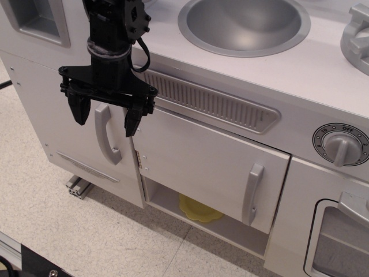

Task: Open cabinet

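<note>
The cabinet door is a wide white panel low on the toy kitchen's front. It has a small vertical grey handle near its right edge and hinges on its left. Its right edge stands slightly out from the front. Below it an opening shows a white shelf with a yellow object. My black gripper is open, pointing down, well left of the cabinet handle. Its fingers straddle the top of the long curved grey handle of the taller narrow door.
A grey sink bowl and a grey fixture sit on the countertop. A vent grille runs above the cabinet. A dial knob and a windowed door are at right. An aluminium rail end lies on the tiled floor.
</note>
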Available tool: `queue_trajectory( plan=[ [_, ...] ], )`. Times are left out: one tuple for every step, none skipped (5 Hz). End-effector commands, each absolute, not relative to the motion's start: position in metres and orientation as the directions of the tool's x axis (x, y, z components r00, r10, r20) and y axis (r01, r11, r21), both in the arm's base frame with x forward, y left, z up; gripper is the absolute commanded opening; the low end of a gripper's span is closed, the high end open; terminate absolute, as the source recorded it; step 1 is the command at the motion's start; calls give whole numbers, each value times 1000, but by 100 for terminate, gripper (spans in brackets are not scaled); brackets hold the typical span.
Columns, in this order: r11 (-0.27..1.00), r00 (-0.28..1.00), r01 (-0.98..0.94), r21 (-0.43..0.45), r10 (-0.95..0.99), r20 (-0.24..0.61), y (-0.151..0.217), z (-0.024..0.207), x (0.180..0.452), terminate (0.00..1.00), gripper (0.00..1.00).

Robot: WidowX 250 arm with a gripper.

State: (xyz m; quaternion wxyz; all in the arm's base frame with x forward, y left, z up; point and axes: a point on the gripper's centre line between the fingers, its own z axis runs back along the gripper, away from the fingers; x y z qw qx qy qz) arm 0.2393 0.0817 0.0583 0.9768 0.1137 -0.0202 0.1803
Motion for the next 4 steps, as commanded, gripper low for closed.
queue_trajectory(
  plan=[
    [909,934,-357,215,348,80,82,58,239,0,100],
    [942,954,-300,153,291,78,46,45,235,0,100],
    [976,975,-210,56,206,79,6,39,239,0,100],
    [994,986,-108,-35,111,121,-28,36,241,0,100]
  ],
)
